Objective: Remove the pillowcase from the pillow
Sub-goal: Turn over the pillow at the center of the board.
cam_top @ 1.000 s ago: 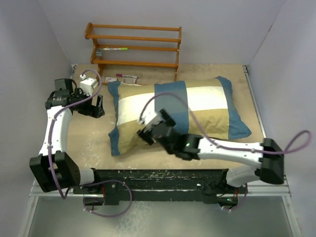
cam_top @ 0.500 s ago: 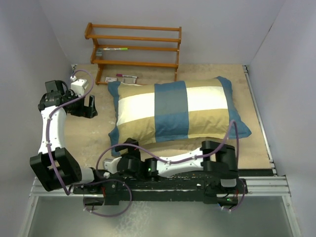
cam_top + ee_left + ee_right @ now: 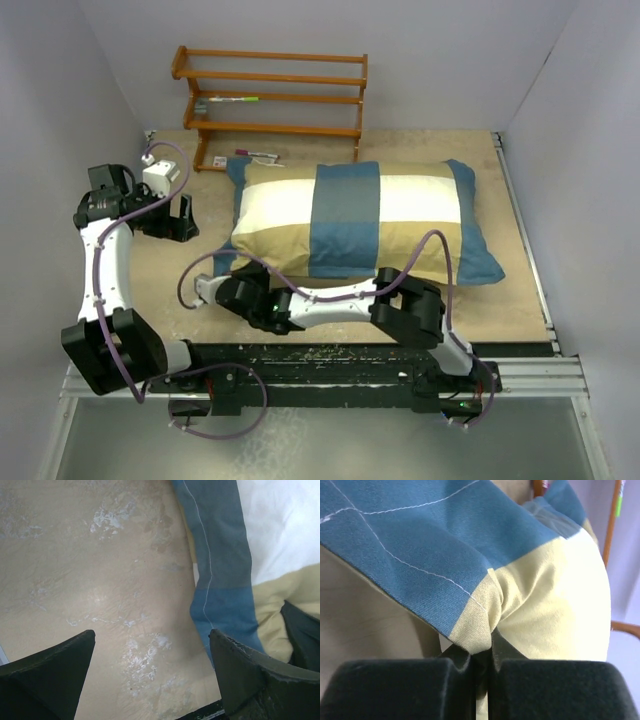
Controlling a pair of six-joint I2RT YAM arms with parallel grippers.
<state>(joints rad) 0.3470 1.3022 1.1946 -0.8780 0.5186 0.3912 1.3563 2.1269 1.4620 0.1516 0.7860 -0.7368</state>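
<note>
Only the right wrist view shows the right claw (image 3: 481, 661) clenched on a fold of the tan, cream and blue fabric pillowcase (image 3: 420, 545); the left claw (image 3: 152, 660) gapes, pillowcase edge beside one finger

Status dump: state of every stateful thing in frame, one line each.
Tan, cream and blue fabric pillowcase, on the pillow, stuffed full, near-left corner pinched.
Pillow, inside the pillowcase, hidden.
Right tool, shut on the pillowcase corner.
Left tool, open, empty, over bare table beside the pillowcase's blue edge.
Orange wooden rack, upright at the back wall.
</note>
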